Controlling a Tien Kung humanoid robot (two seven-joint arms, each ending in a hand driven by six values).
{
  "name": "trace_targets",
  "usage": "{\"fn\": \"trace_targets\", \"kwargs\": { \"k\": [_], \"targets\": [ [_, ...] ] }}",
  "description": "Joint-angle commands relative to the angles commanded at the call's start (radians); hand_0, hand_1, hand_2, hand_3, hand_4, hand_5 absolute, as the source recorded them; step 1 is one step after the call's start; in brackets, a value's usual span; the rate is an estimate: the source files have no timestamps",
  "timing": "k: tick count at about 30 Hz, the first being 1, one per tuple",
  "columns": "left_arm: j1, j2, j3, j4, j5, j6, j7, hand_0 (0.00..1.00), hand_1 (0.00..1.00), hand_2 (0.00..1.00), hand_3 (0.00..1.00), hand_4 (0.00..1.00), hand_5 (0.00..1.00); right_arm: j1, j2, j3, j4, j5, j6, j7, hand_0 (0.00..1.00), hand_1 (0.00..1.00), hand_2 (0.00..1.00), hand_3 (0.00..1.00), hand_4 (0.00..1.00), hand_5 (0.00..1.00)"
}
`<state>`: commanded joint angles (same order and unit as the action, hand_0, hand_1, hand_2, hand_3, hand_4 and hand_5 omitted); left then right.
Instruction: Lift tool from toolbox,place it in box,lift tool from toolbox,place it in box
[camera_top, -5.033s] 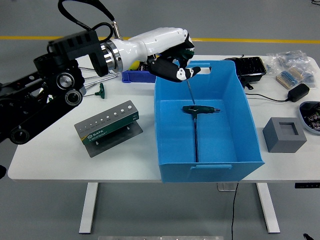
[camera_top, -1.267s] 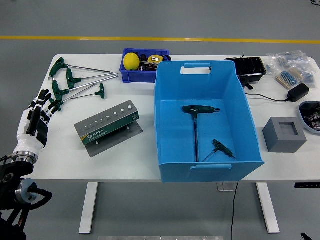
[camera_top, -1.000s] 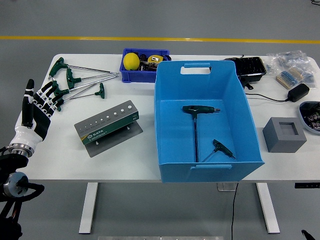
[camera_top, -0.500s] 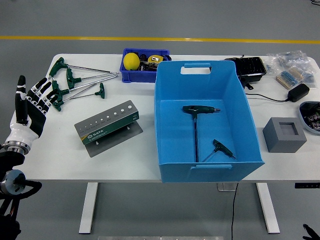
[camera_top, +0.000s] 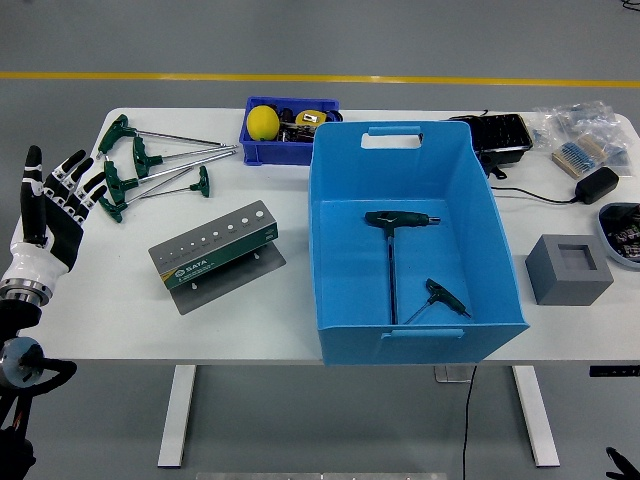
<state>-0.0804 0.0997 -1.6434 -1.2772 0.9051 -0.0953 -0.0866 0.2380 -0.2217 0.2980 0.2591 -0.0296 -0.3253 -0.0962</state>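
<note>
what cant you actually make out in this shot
- Head view: contents of the small blue bin behind the yellow ball are too small and cluttered to identify.
- Right hand: all but the fingers out of frame.
- Left hand: its arm is cut off by the left edge.
- Round tray: cut off by the right edge.

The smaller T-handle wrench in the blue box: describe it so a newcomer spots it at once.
Find the big blue box at the table's centre. Two T-handle tools lie inside; the smaller wrench sits in the near right corner, much shorter than the long wrench beside it.
</note>
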Motion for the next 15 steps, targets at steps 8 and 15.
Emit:
{"fn": "trace_targets", "kwargs": {
  "k": [8,15],
  "targets": [
    [0.002,0.015,-0.002,0.013,-0.014,-0.024,-0.019,0.889,0.857,0.932,0.825,0.941,0.998,-0.022,0.008,-0.077,-0.008,0.097,0.006,0.047,0.686,0.648,0.703,0.554,0.784,0.721],
    [0.019,0.026,0.008,0.017,-0.004,-0.021,-0.019,0.888,0.855,0.932,0.823,0.941,0.998,-0.054,0.026,-0.239,-0.029,0.375,0.024,0.123,0.698,0.652,0.706,0.553,0.784,0.721]
  ]
}}
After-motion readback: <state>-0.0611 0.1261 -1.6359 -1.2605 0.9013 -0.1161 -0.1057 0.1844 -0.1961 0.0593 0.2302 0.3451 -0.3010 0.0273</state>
